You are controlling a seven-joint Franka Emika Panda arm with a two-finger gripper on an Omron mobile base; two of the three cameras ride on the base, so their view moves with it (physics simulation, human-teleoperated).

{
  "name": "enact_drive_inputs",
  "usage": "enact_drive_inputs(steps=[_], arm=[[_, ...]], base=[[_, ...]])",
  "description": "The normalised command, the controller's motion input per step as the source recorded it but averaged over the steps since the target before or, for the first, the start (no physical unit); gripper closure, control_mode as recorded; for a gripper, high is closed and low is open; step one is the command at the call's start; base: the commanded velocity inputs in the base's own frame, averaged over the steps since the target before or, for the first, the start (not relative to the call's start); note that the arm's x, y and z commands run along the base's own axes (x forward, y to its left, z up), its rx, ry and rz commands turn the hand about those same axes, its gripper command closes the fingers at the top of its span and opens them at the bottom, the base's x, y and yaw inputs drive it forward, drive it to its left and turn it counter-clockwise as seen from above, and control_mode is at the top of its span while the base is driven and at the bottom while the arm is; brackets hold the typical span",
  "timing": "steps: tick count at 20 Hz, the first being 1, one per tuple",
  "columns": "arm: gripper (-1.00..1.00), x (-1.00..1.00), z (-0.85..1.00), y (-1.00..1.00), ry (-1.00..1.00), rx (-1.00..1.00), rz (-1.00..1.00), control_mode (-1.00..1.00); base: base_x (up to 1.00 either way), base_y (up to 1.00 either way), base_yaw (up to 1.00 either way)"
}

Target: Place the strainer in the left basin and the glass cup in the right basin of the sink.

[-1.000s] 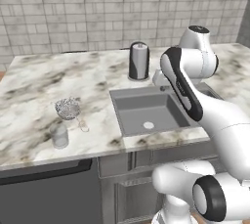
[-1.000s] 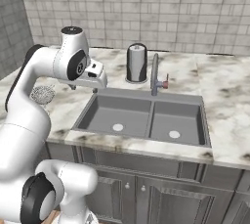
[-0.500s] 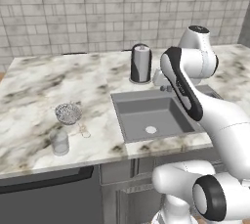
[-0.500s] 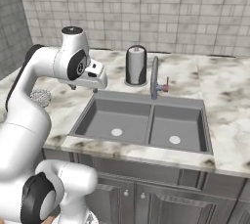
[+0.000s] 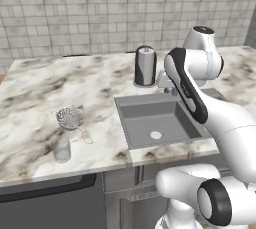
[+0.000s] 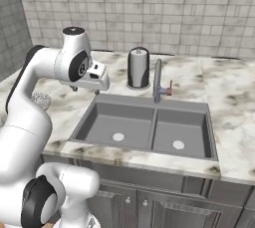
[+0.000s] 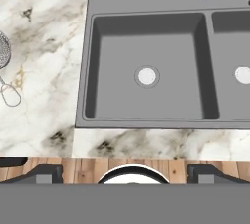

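Pincer (image 6: 88,88) spread wide, holding nothing, above left basin (image 7: 146,47), strainer (image 5: 70,118) on counter

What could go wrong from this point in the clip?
The strainer and glass cup sit close together on the counter, so reaching for one could knock the other; the cup stands near the front edge. The open tool hangs by the left basin, holding nothing. The canister and faucet crowd the sink's back.

Base has shifted left; nothing else moved.
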Motion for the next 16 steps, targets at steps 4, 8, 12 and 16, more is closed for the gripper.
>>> enact_drive_inputs(steps=[4, 8, 12, 16], arm=[[-1.0, 0.0, 0.0, 0.0, 0.0, 0.0, 0.0, 1.0], [-1.0, 0.0, 0.0, 0.0, 0.0, 0.0, 0.0, 1.0], [-1.0, 0.0, 0.0, 0.0, 0.0, 0.0, 0.0, 1.0], [-1.0, 0.0, 0.0, 0.0, 0.0, 0.0, 0.0, 1.0]], base=[[0.08, 0.2, 0.0], [0.01, 0.33, 0.0], [0.09, 0.35, 0.0], [0.17, 0.31, 0.0]])
